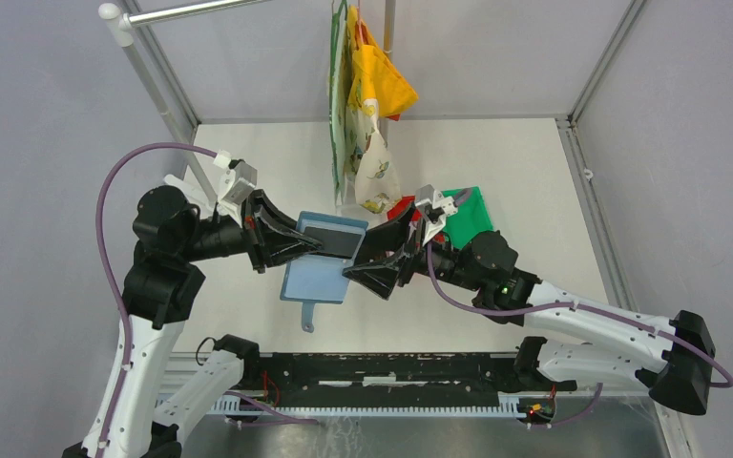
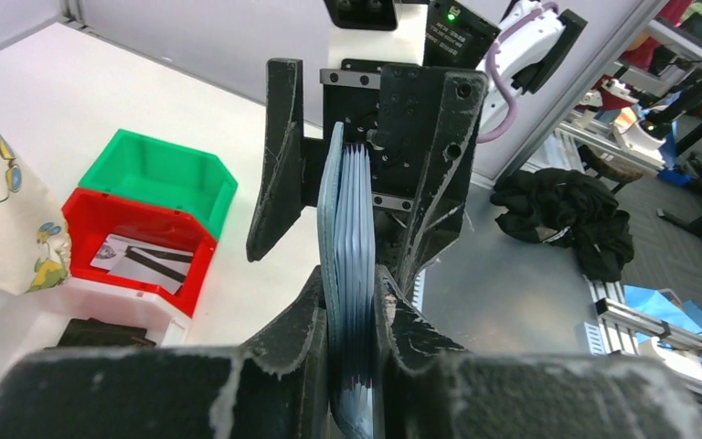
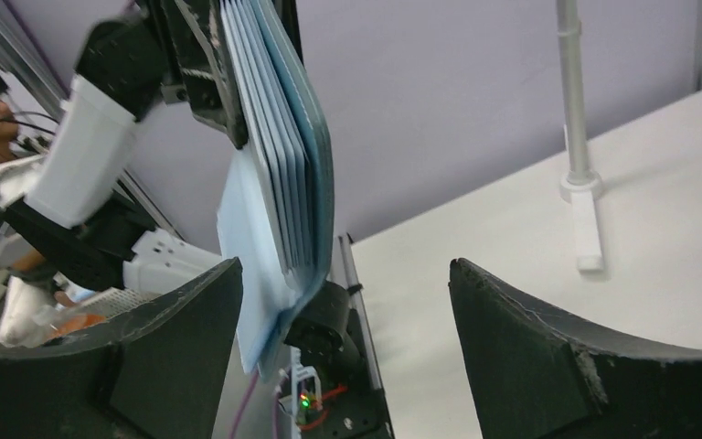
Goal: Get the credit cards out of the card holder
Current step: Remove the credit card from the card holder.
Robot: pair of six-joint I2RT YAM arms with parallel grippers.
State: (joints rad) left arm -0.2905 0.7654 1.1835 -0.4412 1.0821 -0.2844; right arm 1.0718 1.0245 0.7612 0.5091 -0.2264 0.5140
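Above the middle of the white bench (image 1: 525, 162), the left tool (image 1: 315, 246) has both fingers pressed tight on the teal card holder (image 1: 315, 277) and holds it in the air. The holder hangs open, with its small tab on the near edge, and a dark credit card (image 1: 336, 241) shows on its far half. The right tool (image 1: 361, 256) meets it from the right with its fingers spread wide and nothing gripped; the free edge of the holder stands between them, close to one finger. On the bench to the right, a green bin (image 2: 160, 174) and a red bin (image 2: 137, 242) stand touching, and something flat and pale lies in the red one. Coloured bags (image 1: 367, 105) hang at the far side. Grey-lilac walls (image 3: 439, 91) and a metal frame (image 1: 592, 81) close the bench in.
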